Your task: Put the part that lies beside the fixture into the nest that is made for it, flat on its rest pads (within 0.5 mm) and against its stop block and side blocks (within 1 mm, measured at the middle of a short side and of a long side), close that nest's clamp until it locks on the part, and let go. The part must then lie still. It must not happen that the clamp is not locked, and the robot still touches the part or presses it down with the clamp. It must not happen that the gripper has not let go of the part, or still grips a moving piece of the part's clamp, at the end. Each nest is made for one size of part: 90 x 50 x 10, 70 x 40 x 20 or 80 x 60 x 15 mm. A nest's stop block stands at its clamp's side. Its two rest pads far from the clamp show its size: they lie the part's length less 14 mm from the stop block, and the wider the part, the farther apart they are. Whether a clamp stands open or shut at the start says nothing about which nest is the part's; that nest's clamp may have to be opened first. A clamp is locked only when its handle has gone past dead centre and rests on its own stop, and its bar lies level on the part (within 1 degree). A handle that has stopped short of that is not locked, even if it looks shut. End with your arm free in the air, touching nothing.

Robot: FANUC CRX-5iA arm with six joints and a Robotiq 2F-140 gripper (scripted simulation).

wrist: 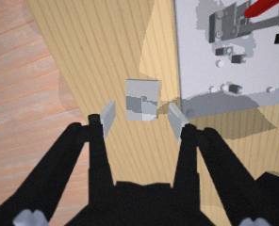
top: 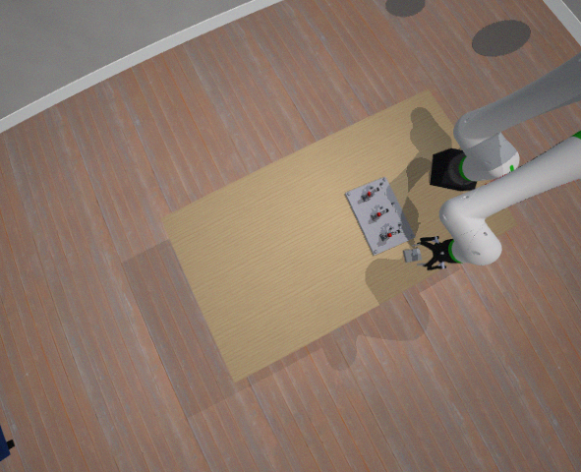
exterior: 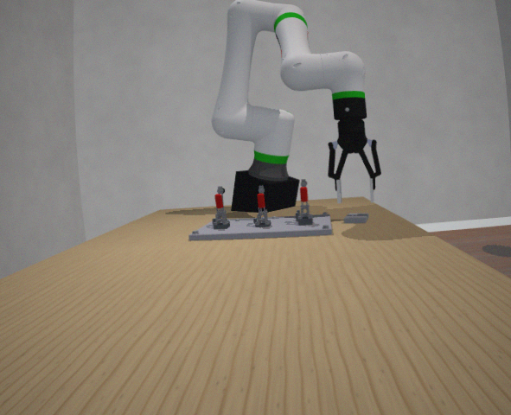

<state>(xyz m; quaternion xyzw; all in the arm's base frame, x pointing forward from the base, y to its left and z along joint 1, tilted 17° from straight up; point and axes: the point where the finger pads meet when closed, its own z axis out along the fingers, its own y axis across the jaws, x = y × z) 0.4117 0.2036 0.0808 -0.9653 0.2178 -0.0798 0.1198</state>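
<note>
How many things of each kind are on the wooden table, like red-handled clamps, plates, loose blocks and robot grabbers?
Red-handled clamps: 3
Grey fixture plate: 1
Loose grey part beside the plate: 1
Gripper, open and hanging above the part: 1
Total: 6

A bare workshop or test cell is showing here: a white robot arm (exterior: 246, 102) is standing at the far edge of a wooden table (exterior: 246, 322), a clamping fixture (exterior: 260, 227) is sitting just before its base, and plain grey walls are rising behind the arm.
</note>
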